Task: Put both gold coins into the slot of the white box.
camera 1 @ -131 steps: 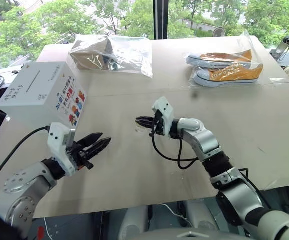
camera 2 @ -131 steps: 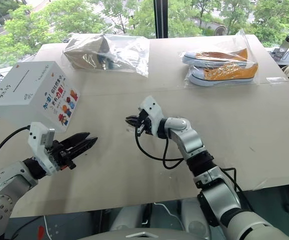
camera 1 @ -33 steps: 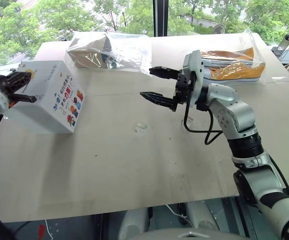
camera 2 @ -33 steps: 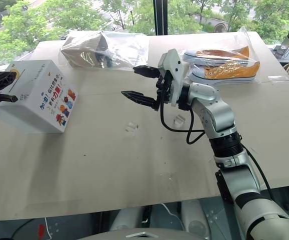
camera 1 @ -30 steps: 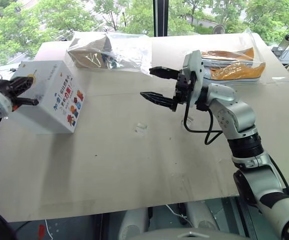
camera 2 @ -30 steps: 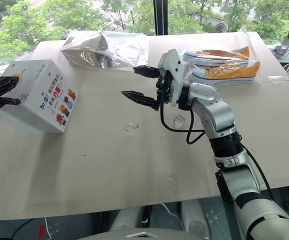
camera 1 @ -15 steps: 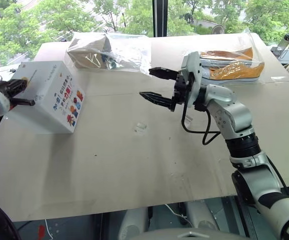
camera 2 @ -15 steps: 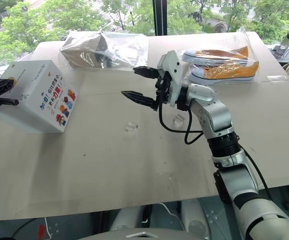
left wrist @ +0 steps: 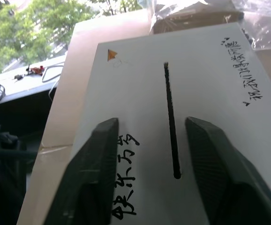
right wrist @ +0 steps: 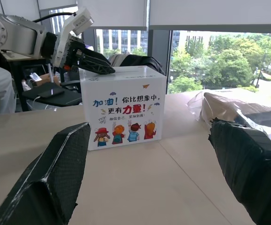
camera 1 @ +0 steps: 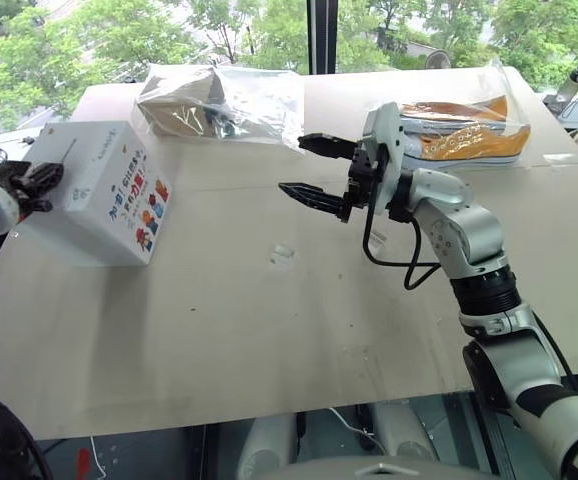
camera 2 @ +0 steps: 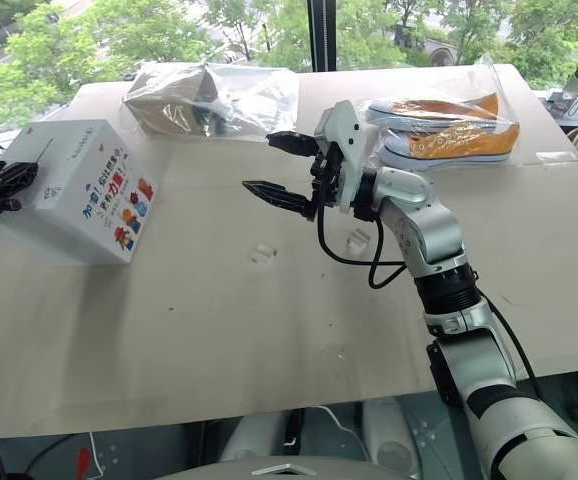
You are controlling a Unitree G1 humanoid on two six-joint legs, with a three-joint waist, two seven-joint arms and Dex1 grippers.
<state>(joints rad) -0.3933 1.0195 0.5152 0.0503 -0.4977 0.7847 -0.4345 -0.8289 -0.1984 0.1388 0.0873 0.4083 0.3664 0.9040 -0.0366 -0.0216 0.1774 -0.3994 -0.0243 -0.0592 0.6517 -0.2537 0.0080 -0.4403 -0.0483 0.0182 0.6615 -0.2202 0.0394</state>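
Note:
The white box (camera 1: 99, 195) with cartoon figures stands at the table's left edge. My left gripper (camera 1: 37, 182) hovers level over its top, open. In the left wrist view its two black fingers (left wrist: 100, 168) straddle the dark slot (left wrist: 170, 119) with nothing between them. My right gripper (camera 1: 292, 164) hangs open and empty above the middle of the table, pointing left toward the box (right wrist: 123, 110), well apart from it. The gold coins are out of view.
Two small clear plastic blocks (camera 1: 282, 255) (camera 2: 357, 239) lie on the table below the right gripper. A clear bag with brown contents (camera 1: 219, 100) sits behind the box. Bagged orange shoes (camera 1: 464, 130) lie at the back right.
My left gripper's fingers have parted above the box's slot, and the hand itself has hardly shifted. The right arm has kept still.

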